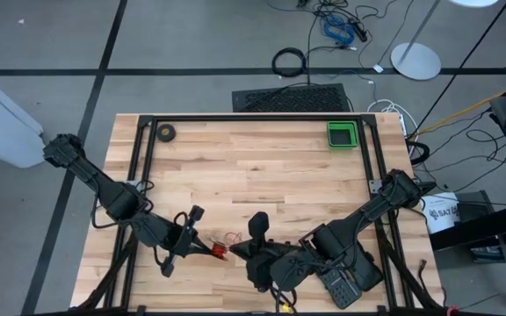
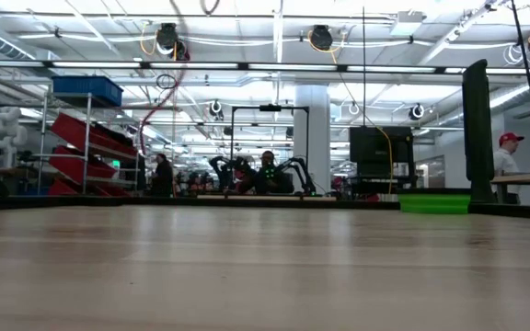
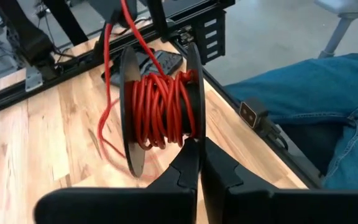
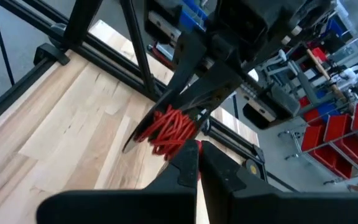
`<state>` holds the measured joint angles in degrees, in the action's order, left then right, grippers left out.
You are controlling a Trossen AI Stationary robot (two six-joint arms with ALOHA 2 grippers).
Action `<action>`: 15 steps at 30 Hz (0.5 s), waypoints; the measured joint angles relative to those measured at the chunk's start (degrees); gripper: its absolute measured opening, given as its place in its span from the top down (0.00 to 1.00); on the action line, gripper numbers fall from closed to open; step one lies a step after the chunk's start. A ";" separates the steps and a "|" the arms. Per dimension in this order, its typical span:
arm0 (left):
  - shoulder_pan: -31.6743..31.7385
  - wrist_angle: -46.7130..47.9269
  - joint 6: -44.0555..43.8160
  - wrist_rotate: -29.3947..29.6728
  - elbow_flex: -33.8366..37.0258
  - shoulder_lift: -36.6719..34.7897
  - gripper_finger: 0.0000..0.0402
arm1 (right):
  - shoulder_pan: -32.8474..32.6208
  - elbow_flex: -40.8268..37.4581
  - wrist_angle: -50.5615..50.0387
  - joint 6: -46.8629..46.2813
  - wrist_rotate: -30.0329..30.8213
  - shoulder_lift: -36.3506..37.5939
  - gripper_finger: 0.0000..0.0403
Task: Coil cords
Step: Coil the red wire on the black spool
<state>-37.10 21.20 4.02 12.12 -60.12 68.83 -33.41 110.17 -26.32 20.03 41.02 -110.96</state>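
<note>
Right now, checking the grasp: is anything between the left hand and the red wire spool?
Nothing visible stands between them. The left hand is shut on one rim of the red wire spool, and the right hand sits close on its other side.

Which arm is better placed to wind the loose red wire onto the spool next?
Probably the right. The right fingers seem shut on the loose red wire, free to circle, while the left fingers clamp the spool rim and should just hold it.

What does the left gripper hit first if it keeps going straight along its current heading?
Most likely the spool of red wire: in the left wrist view it sits right ahead of the left gripper, whose fingers look shut at the spool's rim. Contact can't be confirmed.
</note>
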 joint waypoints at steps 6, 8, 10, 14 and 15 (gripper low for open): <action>-0.04 -2.76 5.11 -0.18 0.13 0.85 0.98 | 0.00 0.02 0.33 0.42 -2.51 0.07 1.00; -0.04 -2.75 5.30 -0.18 0.13 0.86 0.98 | -0.01 0.04 0.14 0.51 -3.05 0.07 1.00; -0.04 -2.41 5.28 -0.19 0.13 0.86 0.98 | 0.01 0.04 0.00 0.60 -3.43 0.07 1.00; -0.02 -1.95 3.87 -3.32 0.13 0.86 0.98 | -0.06 0.04 -0.73 1.55 -3.84 0.07 1.00; -0.02 -1.88 3.75 -4.21 0.13 0.86 0.99 | -0.09 0.04 -1.06 1.92 -3.89 0.07 1.00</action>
<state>-37.12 19.32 7.77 7.91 -59.99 69.69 -33.50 110.21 -27.38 21.95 37.14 -110.89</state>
